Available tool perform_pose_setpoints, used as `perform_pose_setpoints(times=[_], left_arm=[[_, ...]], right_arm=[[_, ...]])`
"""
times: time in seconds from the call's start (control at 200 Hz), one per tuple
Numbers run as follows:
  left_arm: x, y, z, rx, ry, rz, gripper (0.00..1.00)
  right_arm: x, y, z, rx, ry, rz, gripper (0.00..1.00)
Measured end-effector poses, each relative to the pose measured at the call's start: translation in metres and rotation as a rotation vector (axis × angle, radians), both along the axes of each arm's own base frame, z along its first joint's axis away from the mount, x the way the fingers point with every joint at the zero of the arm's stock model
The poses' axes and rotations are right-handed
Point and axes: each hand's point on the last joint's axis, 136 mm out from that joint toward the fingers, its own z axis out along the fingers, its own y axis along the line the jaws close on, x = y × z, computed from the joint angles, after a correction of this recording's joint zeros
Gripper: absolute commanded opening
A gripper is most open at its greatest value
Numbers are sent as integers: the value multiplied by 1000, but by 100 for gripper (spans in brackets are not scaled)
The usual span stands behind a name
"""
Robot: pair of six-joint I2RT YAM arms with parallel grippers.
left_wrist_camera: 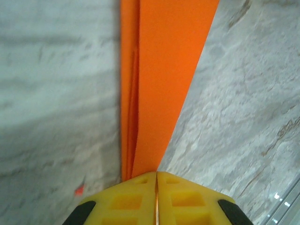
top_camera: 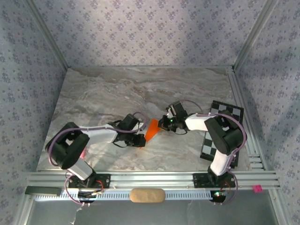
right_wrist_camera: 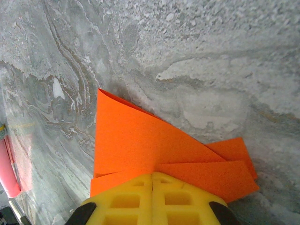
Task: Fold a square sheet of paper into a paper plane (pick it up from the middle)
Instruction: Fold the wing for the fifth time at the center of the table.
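The square sheet of paper is bright orange and folded into layered flaps, held between my two grippers at the table's middle. My left gripper pinches its near end. In the left wrist view the yellow fingertips are shut on the paper, with an orange sliver in the seam and the folded strip running straight away. My right gripper holds the far end. There the paper fans out from my right gripper, whose jaws are pressed together, and creases meet at the tips.
A black-and-white checkerboard card lies at the right edge under the right arm. A small pink stick lies on the marble, seen by the left arm's elbow. A beige pad sits on the front rail.
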Motion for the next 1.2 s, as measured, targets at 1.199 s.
perform_pose_setpoints(times=[1.199], left_arm=[[76,-49,35,-113,-40,10,3]], right_arm=[[1,0,0,5,-2,1,3]])
